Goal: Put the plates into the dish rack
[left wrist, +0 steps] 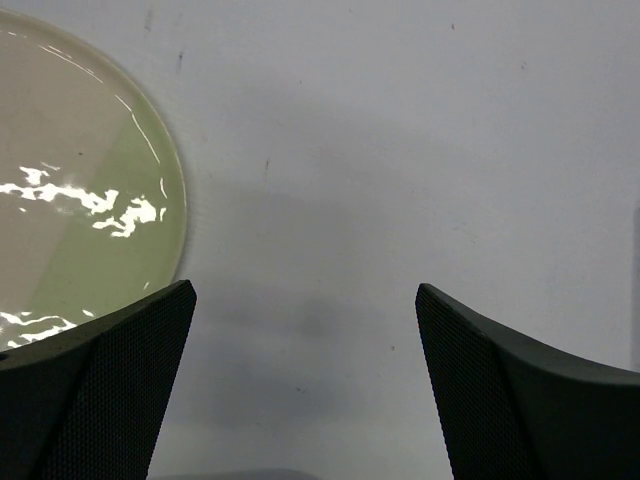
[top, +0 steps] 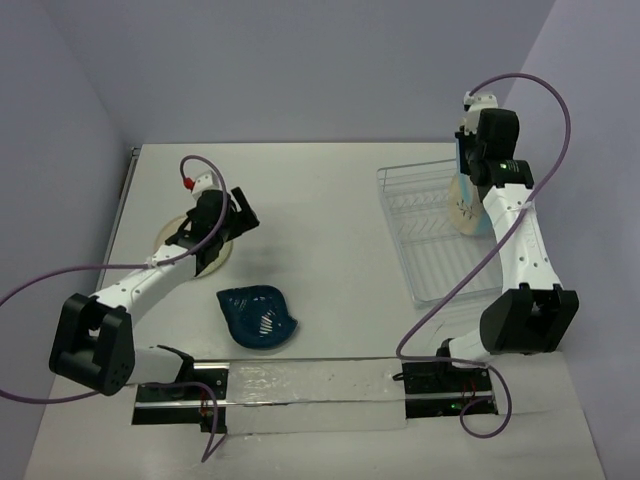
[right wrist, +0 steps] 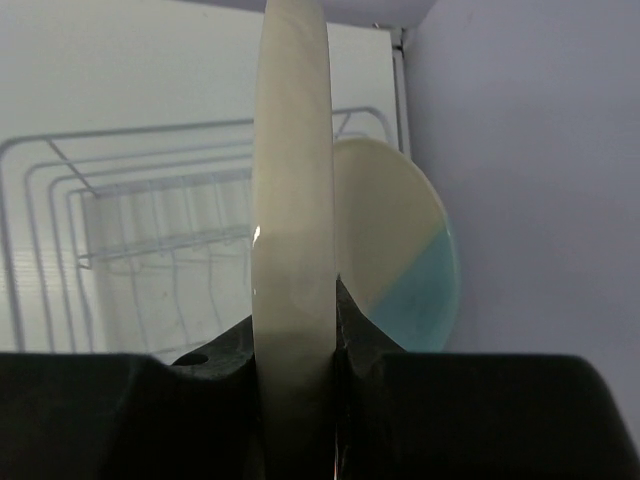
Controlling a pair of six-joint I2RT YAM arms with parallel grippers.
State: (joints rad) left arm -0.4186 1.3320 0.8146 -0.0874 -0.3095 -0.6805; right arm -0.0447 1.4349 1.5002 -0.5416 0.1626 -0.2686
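Note:
My right gripper (top: pixel 466 172) is shut on the rim of a cream-and-light-blue plate (top: pixel 463 205) and holds it upright over the far right part of the wire dish rack (top: pixel 396 228). In the right wrist view this plate (right wrist: pixel 292 200) shows edge-on between the jaws (right wrist: pixel 293 320). A second cream-and-blue plate (right wrist: pixel 405 250) stands just behind it, by the rack (right wrist: pixel 150 215). My left gripper (top: pixel 214 238) is open and empty, low over the table beside the pale yellow plate (top: pixel 178 238), which shows at the left of the left wrist view (left wrist: pixel 70 190). The fingers (left wrist: pixel 120 380) straddle bare table. A dark teal leaf-shaped dish (top: pixel 258 317) lies at centre front.
The walls stand close behind and to the right of the rack. A clear strip (top: pixel 310 385) runs along the front edge between the arm bases. Purple cables loop from both arms.

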